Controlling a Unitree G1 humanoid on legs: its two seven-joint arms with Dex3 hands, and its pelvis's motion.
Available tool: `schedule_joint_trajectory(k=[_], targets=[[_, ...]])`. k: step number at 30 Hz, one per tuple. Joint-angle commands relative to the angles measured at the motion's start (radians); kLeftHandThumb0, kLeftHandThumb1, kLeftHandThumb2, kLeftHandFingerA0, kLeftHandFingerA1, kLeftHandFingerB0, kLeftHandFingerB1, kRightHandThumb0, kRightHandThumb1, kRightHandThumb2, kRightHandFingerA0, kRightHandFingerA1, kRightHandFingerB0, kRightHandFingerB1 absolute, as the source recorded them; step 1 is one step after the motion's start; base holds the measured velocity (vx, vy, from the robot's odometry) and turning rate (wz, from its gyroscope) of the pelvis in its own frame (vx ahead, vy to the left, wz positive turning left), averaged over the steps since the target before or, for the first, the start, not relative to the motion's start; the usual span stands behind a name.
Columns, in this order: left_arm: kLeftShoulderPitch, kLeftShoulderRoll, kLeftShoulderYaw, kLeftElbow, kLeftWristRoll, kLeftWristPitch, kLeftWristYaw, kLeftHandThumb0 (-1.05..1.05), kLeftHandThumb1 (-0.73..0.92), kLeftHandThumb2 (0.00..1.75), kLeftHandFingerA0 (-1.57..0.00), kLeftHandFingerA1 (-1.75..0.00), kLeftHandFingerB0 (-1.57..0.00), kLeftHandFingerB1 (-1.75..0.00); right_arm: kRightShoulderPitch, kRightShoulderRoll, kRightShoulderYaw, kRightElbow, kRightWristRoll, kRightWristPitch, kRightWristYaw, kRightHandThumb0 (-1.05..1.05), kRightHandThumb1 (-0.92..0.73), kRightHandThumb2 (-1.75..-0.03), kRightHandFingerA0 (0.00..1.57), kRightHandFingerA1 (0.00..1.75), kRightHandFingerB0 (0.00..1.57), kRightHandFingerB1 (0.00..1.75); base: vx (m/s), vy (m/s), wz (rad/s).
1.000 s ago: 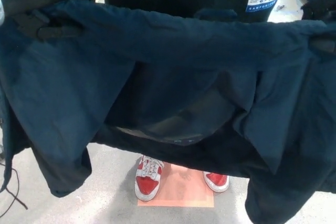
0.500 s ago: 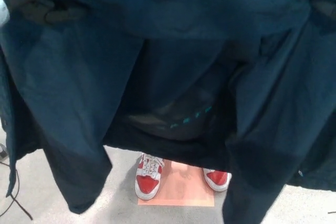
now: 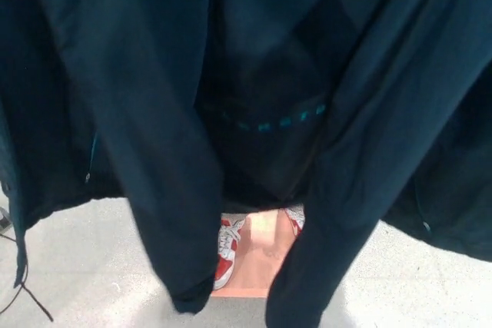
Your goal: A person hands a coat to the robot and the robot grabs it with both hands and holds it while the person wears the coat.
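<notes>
Dark navy fabric coat [image 3: 154, 113] hangs vertical, sleeves pointing down twd floor. Both hands out of frame; grip can't tell.

floor [image 3: 69, 266]: pale grey and speckled, showing below me at bottom left and bottom right
mat [image 3: 250, 270]: a peach-orange rectangle lying flat on my floor, mostly hidden
cable [image 3: 19, 286]: thin and black, trailing over the floor at my left edge
light: even, soft

text: none legible | coat [image 3: 154, 97] lining: row of teal marks [image 3: 280, 122], too blurred to read
</notes>
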Motion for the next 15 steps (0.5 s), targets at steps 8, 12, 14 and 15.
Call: schedule_joint_trajectory(k=[8, 12, 14, 15], targets=[[-0.598, 0.059, -0.002, 0.465, 0.179, -0.064, 0.673, -0.40, 0.84, 0.65, -0.92, -1.75, -0.75, -1.58, -0.708, -0.114, -0.072, 0.456, -0.081, -0.174, -0.395, -0.37, -0.84, -0.65, 0.95, 1.75, 0.69, 1.68, 0.00, 0.000, 0.00], [-0.707, 0.069, -0.042, 0.536, 0.198, -0.078, 0.690, -0.42, 0.84, 0.66, -0.92, -1.75, -0.68, -1.68, -0.817, -0.105, -0.051, 0.527, -0.095, -0.151, -0.407, -0.40, -0.84, -0.65, 0.96, 1.75, 0.71, 1.65, 0.00, 0.000, 0.00], [-0.764, 0.058, -0.030, 0.579, 0.160, -0.094, 0.679, -0.45, 0.81, 0.65, -0.92, -1.75, -0.66, -1.69, -0.901, -0.110, -0.020, 0.582, -0.125, -0.163, -0.416, -0.40, -0.84, -0.65, 0.99, 1.75, 0.78, 1.67, 0.00, 0.000, 0.00], [-0.776, 0.055, -0.031, 0.595, 0.156, -0.101, 0.689, -0.45, 0.81, 0.65, -0.92, -1.75, -0.66, -1.69, -0.918, -0.113, -0.011, 0.601, -0.131, -0.180, -0.423, -0.40, -0.84, -0.65, 0.99, 1.75, 0.78, 1.67, 0.00, 0.000, 0.00]])
